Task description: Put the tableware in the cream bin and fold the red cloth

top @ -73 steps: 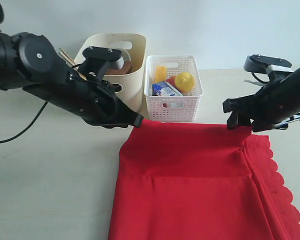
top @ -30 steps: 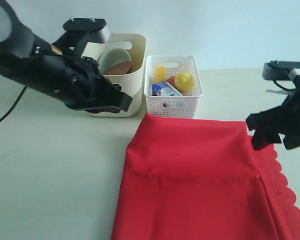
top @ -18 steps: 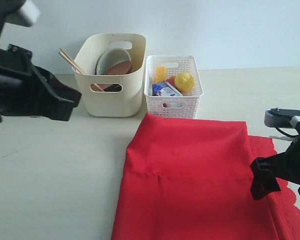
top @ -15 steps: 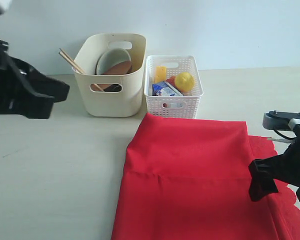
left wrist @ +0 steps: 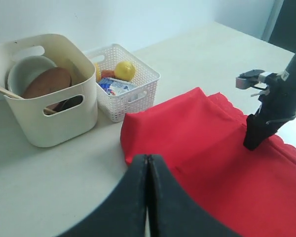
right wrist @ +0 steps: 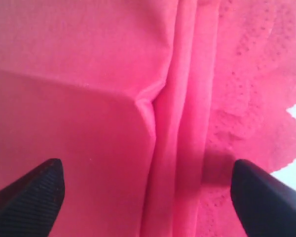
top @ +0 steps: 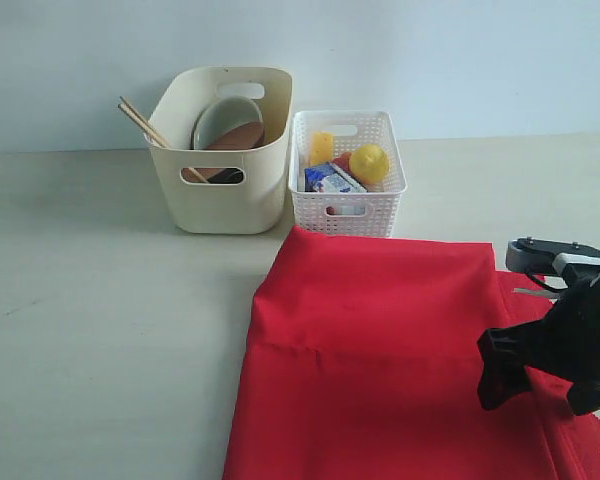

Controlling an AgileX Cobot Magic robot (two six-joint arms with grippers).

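**Both containers loaded**

The cream bin, far left, holds a bowl, brown plate and chopsticks. The white basket just right of it holds a lemon and carton. The red cloth lies nearer, folded. The right gripper is spread wide over its right edge, holding nothing. The left gripper is pinched together, empty.

The cloth runs off the exterior view at 6 and 5 o'clock, and the right arm covers part of its scalloped edge. The bin wall hides the lower parts of the bowl, plate and chopsticks. The dark thing in its cutout is unidentifiable. A red item at 9 o'clock of the lemon is too small to name. The right gripper shows only cropped fingertips. The left gripper is blurred and cropped.
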